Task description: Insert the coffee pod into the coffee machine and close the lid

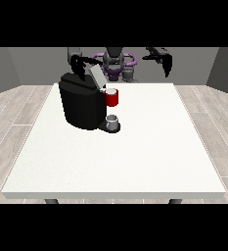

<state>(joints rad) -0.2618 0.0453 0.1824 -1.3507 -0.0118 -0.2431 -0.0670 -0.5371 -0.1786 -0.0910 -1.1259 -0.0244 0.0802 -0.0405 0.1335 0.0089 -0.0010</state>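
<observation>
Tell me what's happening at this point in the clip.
The robot stands behind a white table with a black coffee machine on it. The machine's lid is tilted up, open, and the hand at the view's left is above the machine beside that lid. A red part shows at the machine's front, with a small grey cup below it. The hand at the view's right hangs in the air, holding nothing.

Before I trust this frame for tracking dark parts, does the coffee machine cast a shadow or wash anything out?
Front view: light is even, with no glare on the white table; the coffee machine shows almost no cast shadow; its black body swallows surface detail, and the dark hand at the view's left blends with it where they overlap.
</observation>
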